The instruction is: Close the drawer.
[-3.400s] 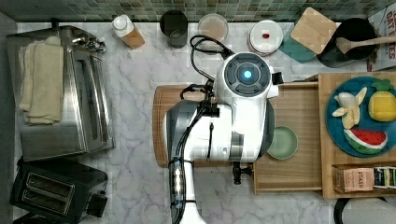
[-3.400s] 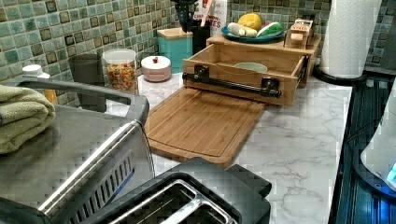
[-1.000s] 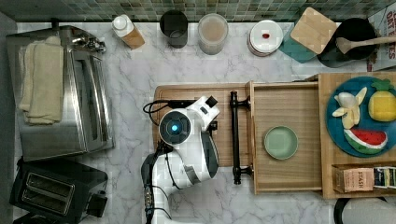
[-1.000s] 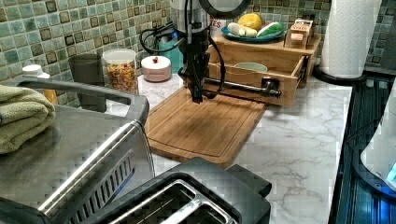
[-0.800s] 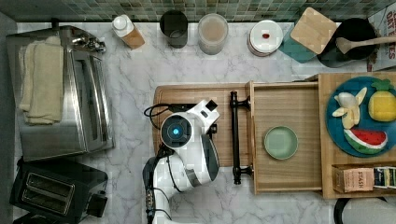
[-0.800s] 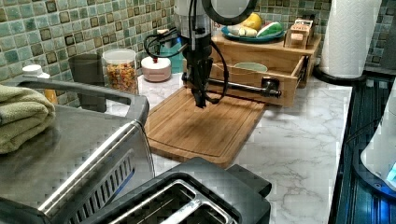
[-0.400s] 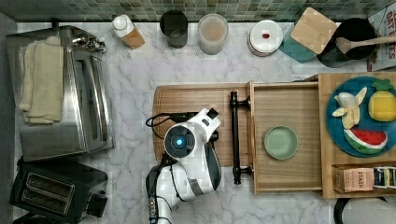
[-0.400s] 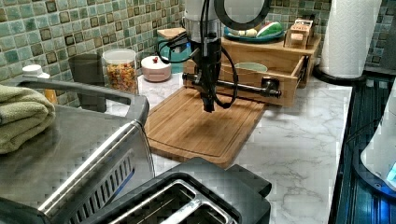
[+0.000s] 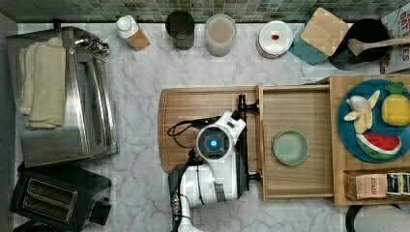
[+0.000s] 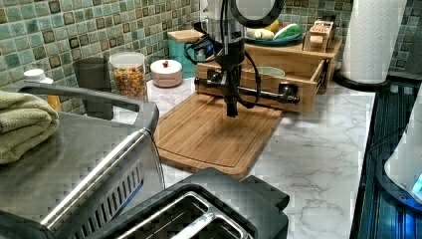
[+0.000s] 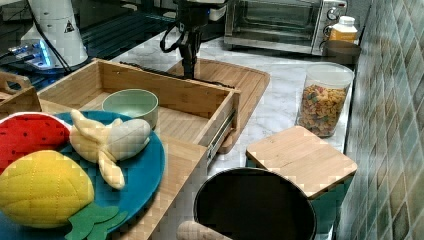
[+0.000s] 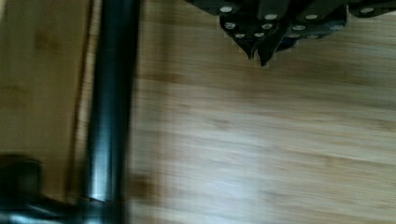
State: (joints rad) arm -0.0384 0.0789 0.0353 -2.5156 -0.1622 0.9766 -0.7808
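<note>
The drawer (image 9: pixel 295 104) stands pulled out from under the butcher-block top, its light-wood front (image 10: pixel 268 103) toward the cutting board (image 9: pixel 203 104). A green bowl (image 9: pixel 290 147) sits inside it. The long black bar handle (image 9: pixel 245 145) runs across the front (image 11: pixel 165 92). My gripper (image 10: pixel 231 112) points straight down over the board, just in front of the handle's middle and apart from it. Its fingertips (image 12: pixel 259 51) are shut together with nothing between them, and the handle bar (image 12: pixel 112 107) lies to one side. The gripper (image 11: pixel 190 70) hangs beyond the drawer front.
A toaster oven (image 9: pixel 63 96) and a black toaster (image 9: pixel 53 198) fill the top view's left. Jars and a canister (image 9: pixel 220 26) line the tiled back wall. A fruit plate (image 9: pixel 372 121) rests on the butcher-block top. A paper towel roll (image 10: pixel 370 40) stands beside the drawer.
The arm came off the drawer and lowered onto the board side of the handle. Over the last second it slid toward the left view's right along the handle. The drawer has not moved.
</note>
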